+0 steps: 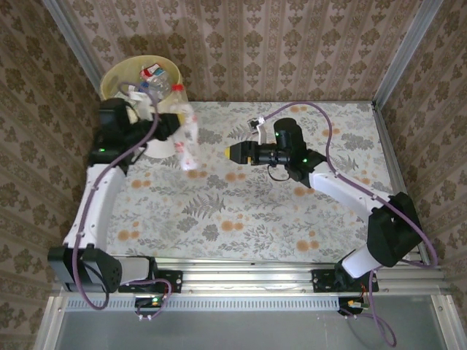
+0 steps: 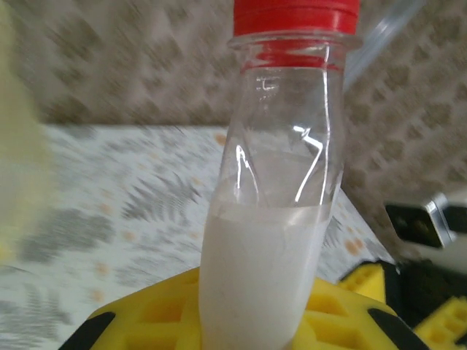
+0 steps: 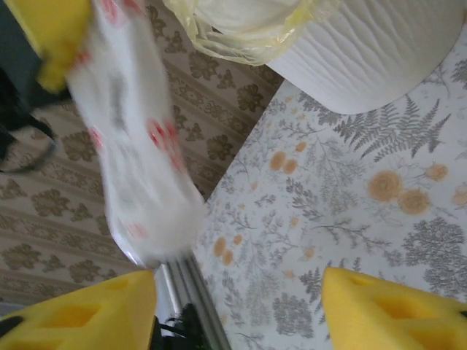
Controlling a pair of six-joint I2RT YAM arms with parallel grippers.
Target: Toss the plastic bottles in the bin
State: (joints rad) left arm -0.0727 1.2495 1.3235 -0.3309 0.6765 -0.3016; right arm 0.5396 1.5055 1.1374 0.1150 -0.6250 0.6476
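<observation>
Left hand pinching red-capped bottle near bin | right hand spread, empty

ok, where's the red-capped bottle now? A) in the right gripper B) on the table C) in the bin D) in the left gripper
D: the red-capped bottle stands between the yellow fingers of the left gripper, which is shut on it; the right gripper is open and empty.

Red-capped bottle between yellow gripper fingers
</observation>
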